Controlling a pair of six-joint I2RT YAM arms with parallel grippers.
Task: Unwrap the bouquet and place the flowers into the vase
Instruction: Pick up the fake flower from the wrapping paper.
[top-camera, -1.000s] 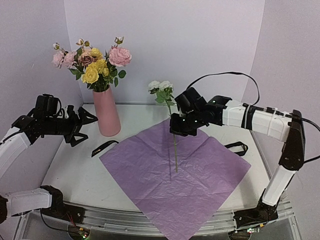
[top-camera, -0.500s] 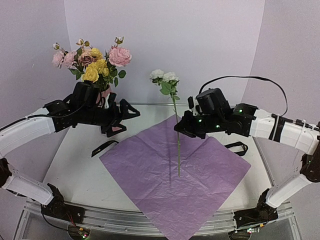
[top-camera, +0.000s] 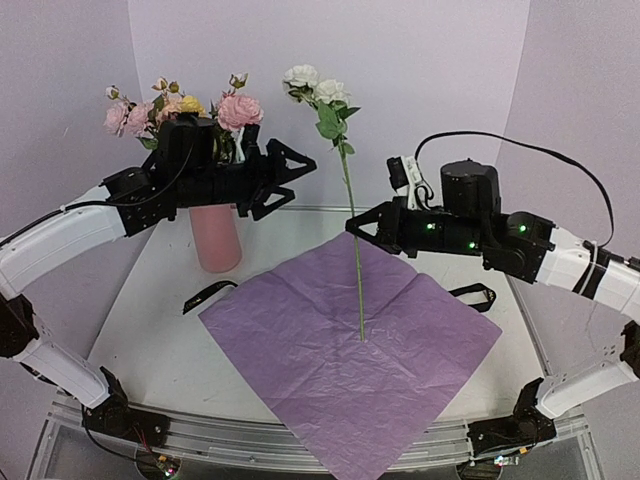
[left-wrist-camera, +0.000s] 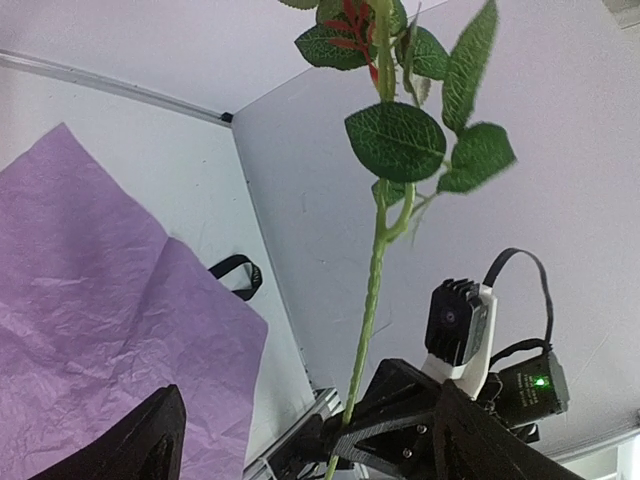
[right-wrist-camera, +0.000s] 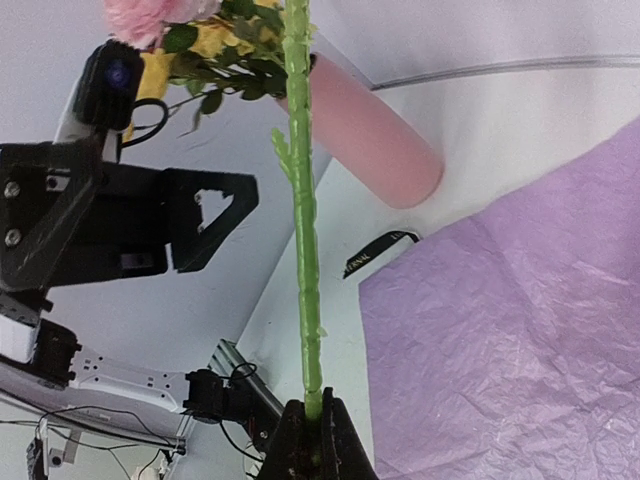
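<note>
Lying nearest, the crinkled purple paper sheet (top-camera: 350, 370) is spread flat on the table (top-camera: 140, 350), already off the bouquet, with a black ribbon (top-camera: 208, 296) just beside its left corner. Above its middle the right gripper (top-camera: 353, 228) is clenched on the stem of a white-bloomed flower (top-camera: 347, 170), holding it upright, seemingly for a handover. The left gripper (top-camera: 300, 180), jaws spread and empty, points at the upper stem without touching it. Behind, the pink vase (top-camera: 215, 240) holds the other flowers (top-camera: 238, 110). The left arm hides its mouth, and those crowded blooms may hinder insertion.
</note>
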